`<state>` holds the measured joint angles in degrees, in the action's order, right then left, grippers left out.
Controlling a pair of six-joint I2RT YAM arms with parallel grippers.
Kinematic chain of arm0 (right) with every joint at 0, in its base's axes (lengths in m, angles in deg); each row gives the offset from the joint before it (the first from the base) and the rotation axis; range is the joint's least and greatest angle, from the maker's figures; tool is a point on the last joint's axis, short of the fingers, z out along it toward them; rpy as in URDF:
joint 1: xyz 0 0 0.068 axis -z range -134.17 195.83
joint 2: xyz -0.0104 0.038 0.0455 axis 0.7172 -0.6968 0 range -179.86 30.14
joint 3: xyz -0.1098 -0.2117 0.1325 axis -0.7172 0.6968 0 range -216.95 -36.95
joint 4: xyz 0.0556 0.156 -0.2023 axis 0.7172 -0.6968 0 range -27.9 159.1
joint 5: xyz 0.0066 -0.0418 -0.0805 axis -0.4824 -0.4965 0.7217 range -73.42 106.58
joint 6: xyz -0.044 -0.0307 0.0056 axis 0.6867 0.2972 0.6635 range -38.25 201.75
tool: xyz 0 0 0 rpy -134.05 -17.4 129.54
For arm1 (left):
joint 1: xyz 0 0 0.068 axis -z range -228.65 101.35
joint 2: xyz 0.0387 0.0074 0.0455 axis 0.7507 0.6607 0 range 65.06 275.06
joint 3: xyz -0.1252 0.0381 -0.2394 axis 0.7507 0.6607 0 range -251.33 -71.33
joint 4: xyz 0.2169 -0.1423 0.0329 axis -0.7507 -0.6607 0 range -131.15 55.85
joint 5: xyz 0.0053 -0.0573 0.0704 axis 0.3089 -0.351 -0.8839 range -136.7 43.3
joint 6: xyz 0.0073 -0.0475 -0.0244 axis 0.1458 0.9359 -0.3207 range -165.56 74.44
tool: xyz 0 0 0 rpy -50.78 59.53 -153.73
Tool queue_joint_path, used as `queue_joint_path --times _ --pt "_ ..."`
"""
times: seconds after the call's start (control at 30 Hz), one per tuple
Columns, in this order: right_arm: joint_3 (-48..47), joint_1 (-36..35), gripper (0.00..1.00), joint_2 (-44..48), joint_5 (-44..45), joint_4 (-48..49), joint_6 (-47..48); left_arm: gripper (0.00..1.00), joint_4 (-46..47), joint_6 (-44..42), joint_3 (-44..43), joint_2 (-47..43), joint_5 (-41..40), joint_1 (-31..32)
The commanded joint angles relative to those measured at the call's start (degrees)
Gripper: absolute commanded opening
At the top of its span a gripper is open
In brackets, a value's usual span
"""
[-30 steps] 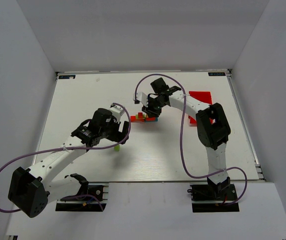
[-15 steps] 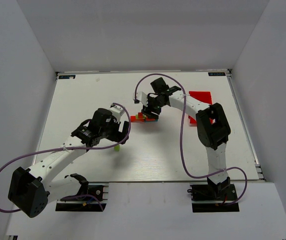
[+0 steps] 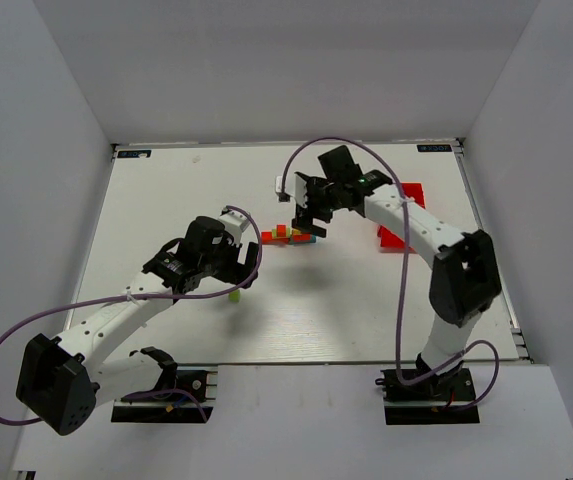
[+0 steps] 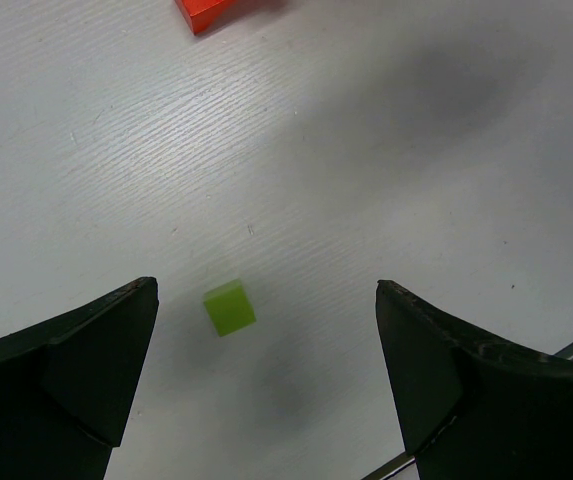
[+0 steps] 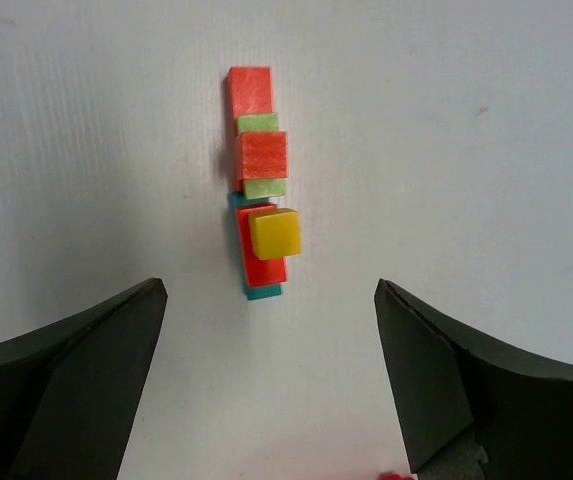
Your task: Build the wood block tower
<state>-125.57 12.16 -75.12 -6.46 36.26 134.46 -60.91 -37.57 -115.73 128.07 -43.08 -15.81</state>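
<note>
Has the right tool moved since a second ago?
Yes. The right tool has pulled back from the tower, moving up, jaws open.

surface [image 3: 166, 200]: white, faintly grained, fills the middle of the top view.
tower [image 3: 291, 235]: rests on the surface at upper centre; a short row, teal at the bottom, red, green and yellow on top.
green cube [image 3: 234, 295]: lies alone on the surface, lower left of the tower, well apart.
red tray [image 3: 411, 192]: flat on the surface, right of the tower.
</note>
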Motion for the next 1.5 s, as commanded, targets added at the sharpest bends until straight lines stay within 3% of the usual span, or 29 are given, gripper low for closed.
queue_joint_path --times 0.0,0.1,0.17,0.2,0.23,0.27,0.3,0.33,0.43,0.47,0.5,0.53,0.57,0.6,0.63,0.67,0.83,1.03,1.1,1.23,1.47 --pt "4.48 -0.08 0.91 7.77 -0.34 3.89 0.99 1.00 0.13 0.01 -2.00 -1.57 0.07 -0.14" --pt "13.96 0.71 0.91 14.27 3.52 18.27 -8.89 0.94 0.13 0.62 -2.00 -1.57 0.77 -0.14" --pt "18.80 0.45 0.91 17.44 4.50 25.09 -12.44 0.72 0.66 0.62 -2.00 -1.57 1.83 -0.67" --pt "19.01 0.71 0.82 16.93 1.72 24.32 -14.63 0.62 0.66 0.62 -1.39 -1.57 1.83 -0.67" --pt "16.57 0.54 0.45 16.05 -0.05 19.01 -15.35 0.49 0.66 0.62 -1.39 -1.57 1.83 -0.67" --pt "14.98 0.36 0.20 12.39 -3.90 16.87 -15.88 0.09 0.66 1.32 -1.39 -1.05 1.22 -0.67" --pt "13.14 0.36 0.01 11.13 -4.98 14.15 -17.27 0.00 0.66 1.33 -1.39 -1.04 0.61 -0.67" --pt "8.16 0.27 0.00 9.99 -5.68 11.86 -17.90 0.00 0.66 1.33 -1.39 -0.43 -1.05 -0.67" --pt "5.57 0.36 0.00 7.25 -5.96 6.39 -22.11 0.00 -0.56 2.81 -1.39 2.29 -5.18 -0.67" --pt "6.08 0.36 0.00 7.86 -5.17 7.26 -23.51 0.11 -1.53 4.82 -2.00 3.26 -6.42 -0.67" --pt "7.31 0.36 0.00 8.91 -4.56 7.87 -24.66 0.40 -2.32 5.80 -2.53 5.70 -7.91 -0.06" --pt "9.06 0.36 0.00 10.14 -4.03 9.53 -25.45 0.42 -3.11 6.51 -3.05 7.12 -7.92 0.55" --pt "9.95 0.45 0.00 10.85 -3.59 11.46 -25.55 0.52 -4.25 8.60 -3.84 8.44 -7.92 0.56" --pt "11.44 0.45 0.00 12.08 -3.06 12.44 -26.16 0.67 -4.26 9.67 -3.85 9.58 -5.49 0.56" --pt "12.49 0.71 0.00 12.96 -2.97 12.62 -26.51 0.92 -4.26 10.63 -3.85 11.77 -4.42 0.56" --pt "13.11 0.54 0.00 13.40 -3.05 12.71 -26.52 1.00 -4.78 12.12 -4.37 12.58 -3.89 1.08" --pt "16.72 1.15 0.04 18.75 -3.41 13.85 -26.17 1.00 -6.55 13.90 -4.38 12.58 -9.76 1.61" --pt "20.15 2.38 0.06 23.59 -3.67 15.96 -26.69 0.98 -5.76 15.92 -0.79 12.58 -9.07 2.14" --pt "20.85 2.65 0.06 23.95 -3.93 16.49 -26.96 0.91 -5.23 16.61 0.28 12.58 -9.07 2.67" --pt "21.29 3.70 0.06 24.39 -4.81 16.40 -27.48 0.64 -3.73 17.23 0.98 13.63 -8.54 2.67" --pt "21.74 4.31 0.06 24.66 -6.39 16.40 -27.66 0.61 -2.68 18.91 2.04 15.92 -10.73 2.67"
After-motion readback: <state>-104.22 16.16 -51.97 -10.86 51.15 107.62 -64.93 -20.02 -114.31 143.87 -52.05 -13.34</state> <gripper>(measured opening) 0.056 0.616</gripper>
